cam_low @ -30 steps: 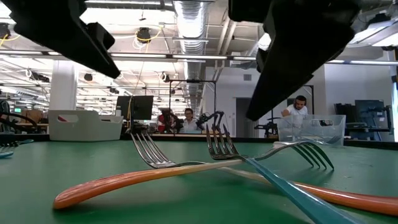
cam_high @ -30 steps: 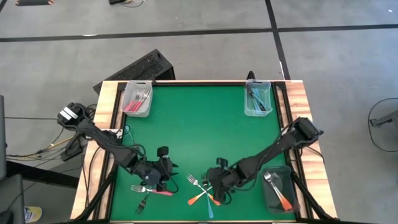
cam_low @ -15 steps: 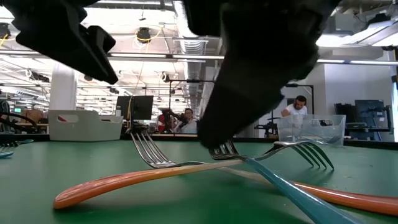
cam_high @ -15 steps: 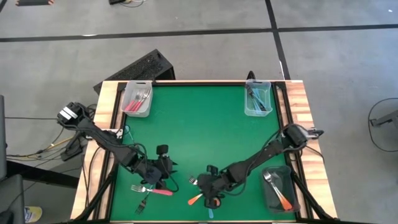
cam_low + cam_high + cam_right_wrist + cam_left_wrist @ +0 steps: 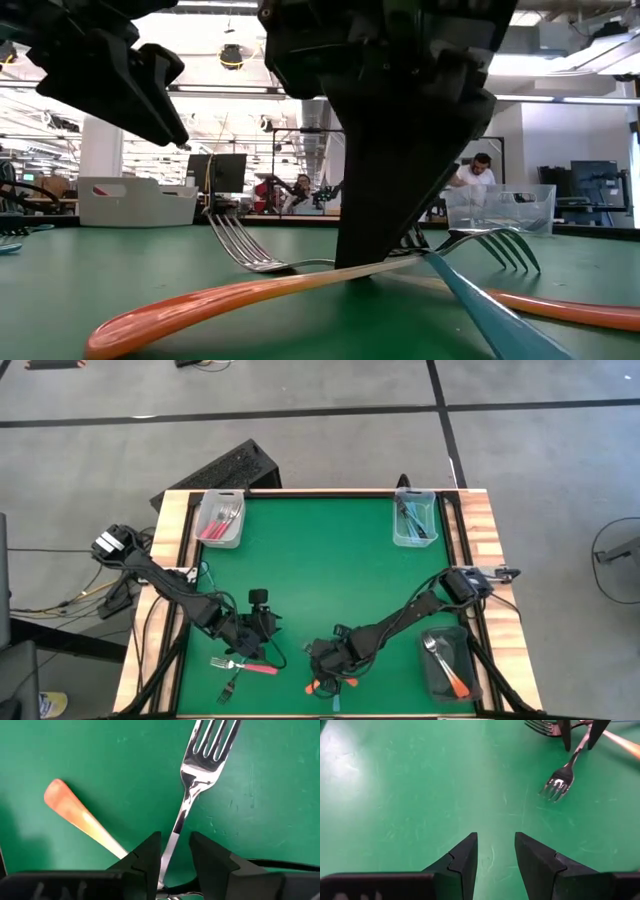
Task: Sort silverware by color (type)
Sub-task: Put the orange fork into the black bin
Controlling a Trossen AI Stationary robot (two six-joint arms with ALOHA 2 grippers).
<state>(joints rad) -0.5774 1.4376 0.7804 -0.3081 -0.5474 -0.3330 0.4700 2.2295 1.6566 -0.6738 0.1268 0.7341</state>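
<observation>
Right jaws (image 5: 174,851) straddle an orange fork's (image 5: 196,780) metal neck, grip unclear; left jaws (image 5: 495,855) spread, empty.

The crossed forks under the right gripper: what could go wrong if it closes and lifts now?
1. The right gripper straddles one fork's metal neck, directly where an orange handle crosses. It may pinch both.
2. In the low view, the blue-handled fork lies across the same pile; lifting could drag or flip it.
3. The left gripper hovers open nearby, beside the pink-handled fork; the arms work close together and might collide.
</observation>
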